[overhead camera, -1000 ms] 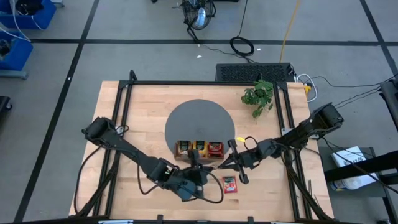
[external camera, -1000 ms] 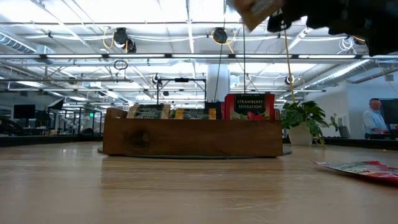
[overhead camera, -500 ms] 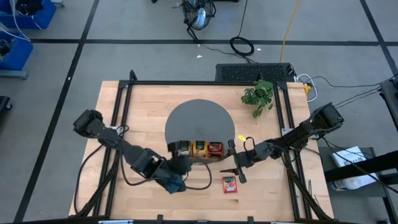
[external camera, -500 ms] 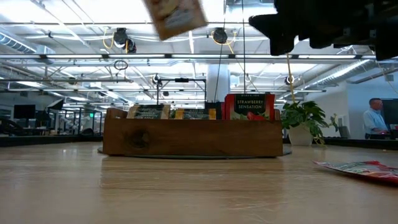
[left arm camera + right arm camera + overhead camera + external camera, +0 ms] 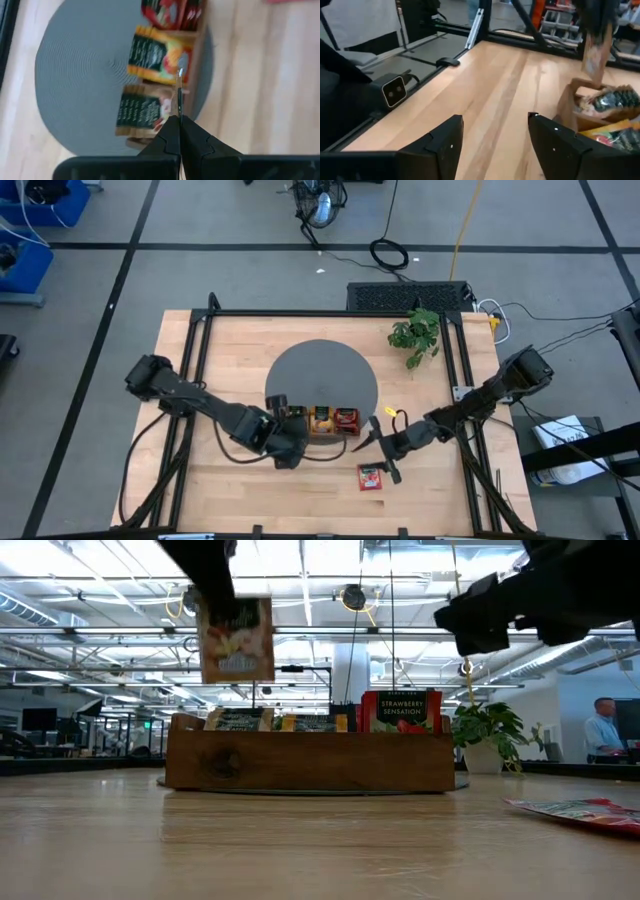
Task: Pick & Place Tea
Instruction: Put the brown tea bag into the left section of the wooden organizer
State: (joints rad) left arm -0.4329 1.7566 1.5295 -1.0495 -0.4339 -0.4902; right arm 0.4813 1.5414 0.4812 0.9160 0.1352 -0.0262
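Note:
My left gripper (image 5: pixel 288 420) is shut on a beige tea sachet (image 5: pixel 237 640) that hangs above the left compartment of the brown wooden tray (image 5: pixel 310 762). The tray stands on a round grey mat (image 5: pixel 320 365) and holds upright sachets, red ones (image 5: pixel 346 418) at its right end. My right gripper (image 5: pixel 382 450) stands open to the right of the tray with nothing between its fingers (image 5: pixel 445 145). A red sachet (image 5: pixel 370 476) lies flat on the table near it. My left gripper pinches the beige sachet by its top edge (image 5: pixel 179 112) between its two fingers, which come from above and point down. The sachet hangs upright below the fingers (image 5: pixel 215 585), clear of the tray and the sachets in it.
A small potted plant (image 5: pixel 415 332) stands at the table's far right. A black frame (image 5: pixel 200 330) runs along the table's edges. Bare wood lies left of the mat and along the near edge. A person (image 5: pixel 603 730) stands in the room beyond.
My left gripper has carried the beige sachet from beside my right gripper toward the table's left and then its far side, to above the tray's left compartment. The sachet has come down and now hangs upright. My right gripper has come down a little and opened.

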